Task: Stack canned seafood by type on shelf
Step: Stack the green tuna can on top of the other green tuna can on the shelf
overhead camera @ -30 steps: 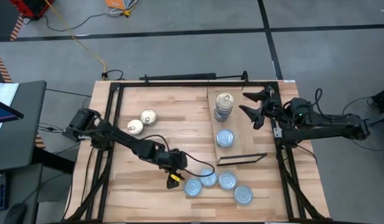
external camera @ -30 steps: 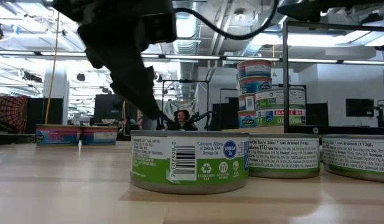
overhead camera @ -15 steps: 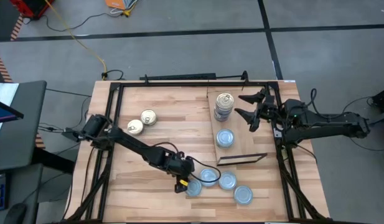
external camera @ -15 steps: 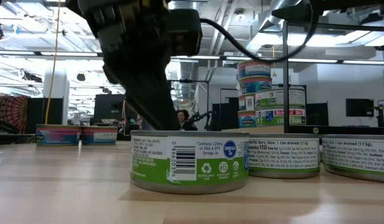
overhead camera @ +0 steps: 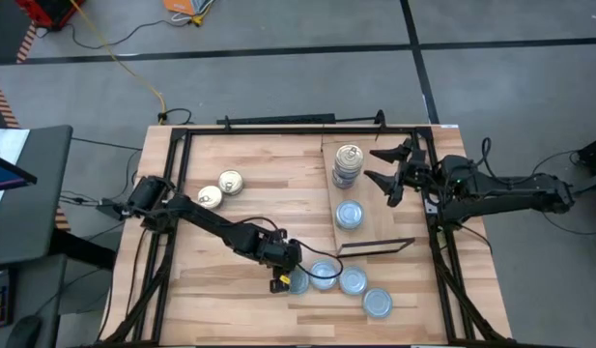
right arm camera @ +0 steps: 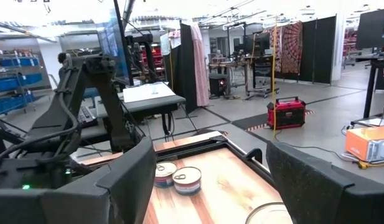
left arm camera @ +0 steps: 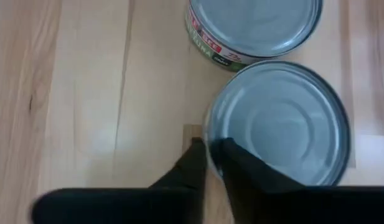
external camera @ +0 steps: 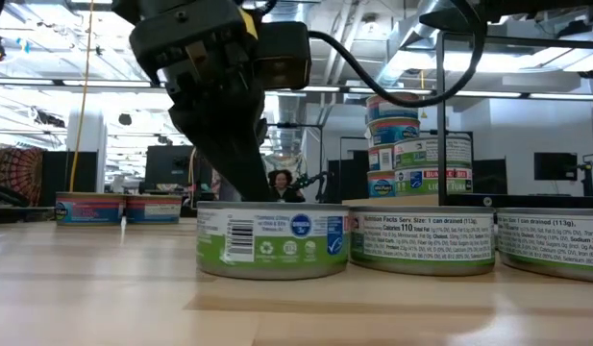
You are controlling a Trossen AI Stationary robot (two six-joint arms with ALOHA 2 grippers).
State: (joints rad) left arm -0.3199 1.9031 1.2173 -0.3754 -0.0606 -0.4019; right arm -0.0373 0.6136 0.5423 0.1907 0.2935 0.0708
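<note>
Several silvery-topped tins lie on the tabletop near the front edge; the leftmost one (overhead camera: 299, 282) (left arm camera: 279, 124) (external camera: 272, 245) has my left gripper (overhead camera: 284, 277) (left arm camera: 210, 146) shut on its edge. Its neighbours (overhead camera: 324, 275) (overhead camera: 353, 280) touch or nearly touch it. The shelf (overhead camera: 384, 213) bears a stack of tins (overhead camera: 347, 166) (external camera: 392, 144) and one silvery tin (overhead camera: 349, 215). Two gold-topped tins (overhead camera: 220, 190) stand at the left. My right gripper (overhead camera: 394, 169) (right arm camera: 210, 180) hangs open above the shelf's far right edge. My left gripper pinches the tin's rim (left arm camera: 207, 127) on its left side, one finger outside the wall and the other finger (left arm camera: 238, 165) over the top. The fingers slant down from the table's left. The tin stands flat on the tabletop.
A fourth silvery tin (overhead camera: 378, 303) lies nearest the front right. The shelf's dark strip (overhead camera: 375, 246) stands just behind the tin cluster. Black frame rails (overhead camera: 278, 124) run around the table. Bare wood lies between the gold tins and the shelf.
My left gripper has come down and a little toward the table's right onto the leftmost silvery tin, tipping steeper, and has shut on its rim. The tin has turned about on the tabletop and shifted slightly; it stays flat on the wood.
</note>
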